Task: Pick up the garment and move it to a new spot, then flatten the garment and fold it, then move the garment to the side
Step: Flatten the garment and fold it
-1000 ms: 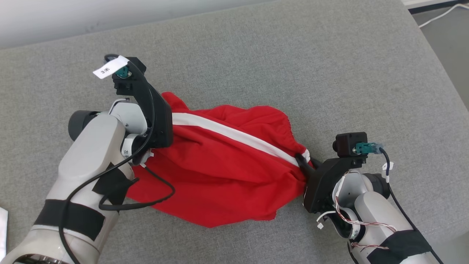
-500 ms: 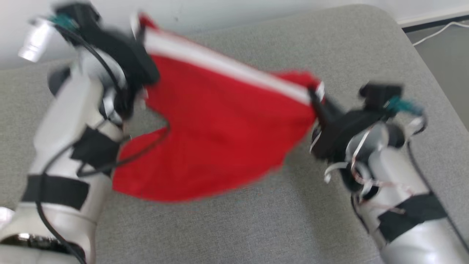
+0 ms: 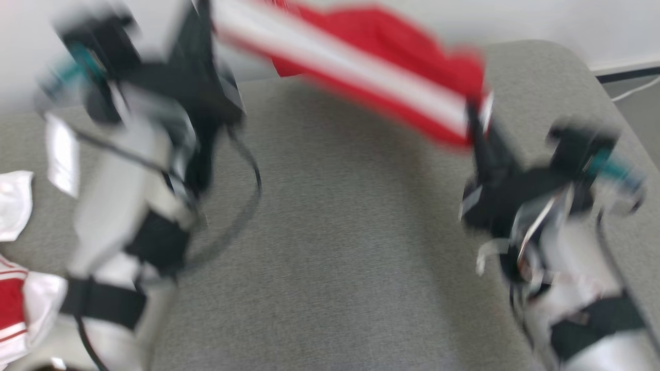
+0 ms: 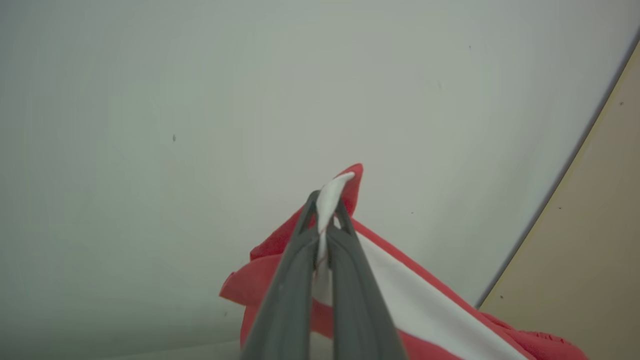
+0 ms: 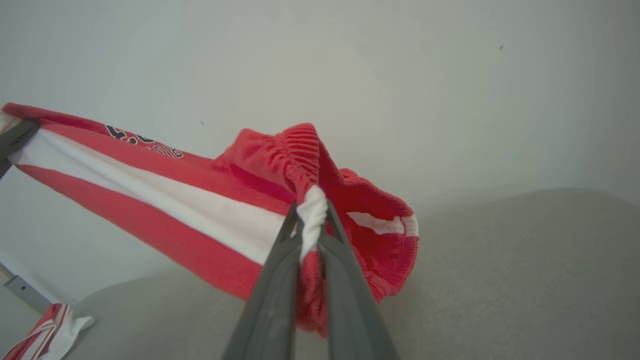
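Note:
The garment [image 3: 376,56], red shorts with a white side stripe, hangs stretched in the air between my two grippers, above the grey padded surface [image 3: 350,247]. The head view is blurred. My left gripper [image 3: 203,15] is at the top left, shut on one end of the stripe. In the left wrist view the left gripper [image 4: 327,212] pinches white and red cloth [image 4: 425,310]. My right gripper [image 3: 474,121] is shut on the other end by the ribbed waistband. The right wrist view shows the right gripper [image 5: 311,215] clamped on the bunched garment [image 5: 200,210].
A white cloth [image 3: 13,211] and a red-and-white garment [image 3: 15,309] lie at the surface's left edge; that red-and-white garment [image 5: 45,330] also appears low left in the right wrist view. A pale wall [image 4: 200,100] stands behind. A white cable [image 3: 634,87] lies on the floor at the right.
Both arms have raised the garment off the surface and pulled it taut in the air. The right gripper's fingers have closed tighter on the waistband. The head camera has shifted too.

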You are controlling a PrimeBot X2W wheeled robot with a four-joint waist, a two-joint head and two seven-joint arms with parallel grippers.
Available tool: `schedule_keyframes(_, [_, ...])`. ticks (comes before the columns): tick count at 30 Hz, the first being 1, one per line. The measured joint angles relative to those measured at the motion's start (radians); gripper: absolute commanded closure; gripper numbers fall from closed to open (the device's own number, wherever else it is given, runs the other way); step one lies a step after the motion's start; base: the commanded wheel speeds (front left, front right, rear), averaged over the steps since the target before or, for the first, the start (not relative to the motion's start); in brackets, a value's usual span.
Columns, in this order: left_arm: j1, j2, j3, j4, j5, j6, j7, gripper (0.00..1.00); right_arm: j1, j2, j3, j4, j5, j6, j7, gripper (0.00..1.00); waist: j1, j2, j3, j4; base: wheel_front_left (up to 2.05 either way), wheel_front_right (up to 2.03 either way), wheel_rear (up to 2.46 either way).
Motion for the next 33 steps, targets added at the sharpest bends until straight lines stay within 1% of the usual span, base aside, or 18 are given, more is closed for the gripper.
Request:
schedule_keyframes(1, [0.051,0.001,-0.021,0.001,0.0,-0.024,0.002,1.0,0.05,-0.001,0.011,0.016,0.0,0.002,0.01,1.0,0.0,0.0,-0.002,0.008,0.0,0.0,0.0])
schedule_keyframes(4, [0.197,0.006,-0.069,0.01,0.002,-0.063,0.008,1.0,0.186,-0.005,0.036,0.056,0.0,0.006,0.031,1.0,0.0,0.0001,-0.003,0.033,0.0,0.0,0.0])
schedule_keyframes(5, [0.236,0.008,-0.077,0.013,0.003,-0.063,0.007,1.0,0.217,-0.005,0.044,0.063,0.002,0.006,0.039,1.0,0.0,0.0,-0.003,0.041,0.0,0.0,0.0])
schedule_keyframes(6, [0.272,0.013,-0.091,0.016,0.003,-0.064,0.007,1.0,0.242,-0.003,0.049,0.067,0.004,0.007,0.045,0.93,0.0,0.0,-0.002,0.048,0.0,0.0,0.0])
schedule_keyframes(7, [0.301,0.017,-0.099,0.018,0.003,-0.064,0.007,1.0,0.259,-0.002,0.057,0.07,0.006,0.011,0.053,0.79,0.0,0.0,0.0,0.055,0.0,0.0,0.0])
schedule_keyframes(8, [0.324,0.021,-0.104,0.022,0.005,-0.065,0.002,1.0,0.268,-0.001,0.067,0.075,0.014,0.022,0.063,0.67,0.0,0.0,0.002,0.062,0.0,0.0,0.0])
schedule_keyframes(9, [0.343,0.027,-0.104,0.023,0.006,-0.072,-0.002,1.0,0.273,-0.001,0.081,0.078,0.021,0.035,0.079,0.59,0.0,0.0,0.005,0.068,0.0,0.0,0.0])
schedule_keyframes(10, [0.357,0.034,-0.102,0.025,0.006,-0.072,-0.008,1.0,0.278,0.001,0.093,0.079,0.022,0.042,0.089,0.24,0.0,0.0,0.008,0.073,0.0,0.0,0.0])
schedule_keyframes(11, [0.366,0.04,-0.099,0.031,0.005,-0.072,-0.01,1.0,0.28,0.002,0.105,0.082,0.022,0.044,0.1,0.0,0.0,0.0,0.011,0.078,0.0,0.0,0.0])
schedule_keyframes(12, [0.375,0.046,-0.096,0.034,0.005,-0.072,-0.015,1.0,0.281,0.001,0.115,0.086,0.022,0.05,0.117,0.0,0.0,0.0,0.014,0.082,0.0,0.0,0.0])
schedule_keyframes(15, [0.394,0.053,-0.093,0.034,0.002,-0.073,-0.022,1.0,0.285,-0.015,0.144,0.086,0.012,0.052,0.159,0.0,0.0001,0.0,0.016,0.091,0.0,0.0,0.0])
schedule_keyframes(18, [0.406,0.051,-0.092,0.031,0.001,-0.08,-0.027,1.0,0.303,-0.052,0.163,0.076,-0.019,0.048,0.196,0.0,0.0001,0.0001,0.013,0.094,0.0,0.0,0.0])
schedule_keyframes(20, [0.418,0.052,-0.091,0.026,-0.002,-0.081,-0.028,1.0,0.323,-0.07,0.171,0.059,-0.032,0.035,0.222,0.0,0.0001,0.0,0.009,0.097,0.0,0.0,0.0])
schedule_keyframes(30, [0.436,0.052,-0.084,0.002,-0.006,-0.082,-0.037,1.0,0.345,-0.085,0.209,-0.045,-0.088,-0.028,0.319,0.0,0.0001,0.0001,0.004,0.103,0.0,0.0,0.0])
schedule_keyframes(31, [0.437,0.052,-0.083,0.001,-0.006,-0.088,-0.037,1.0,0.345,-0.088,0.209,-0.05,-0.092,-0.033,0.326,0.02,0.0001,0.0,0.005,0.103,0.0,0.0,0.0])
schedule_keyframes(32, [0.437,0.052,-0.083,0.0,-0.006,-0.089,-0.037,1.0,0.345,-0.091,0.207,-0.056,-0.094,-0.038,0.335,0.12,0.0001,0.0,0.006,0.104,0.0,0.0,0.0])
schedule_keyframes(33, [0.437,0.052,-0.083,-0.002,-0.006,-0.089,-0.037,1.0,0.345,-0.094,0.205,-0.063,-0.094,-0.039,0.342,0.32,0.0001,0.0,0.006,0.105,0.0,0.0,0.0])
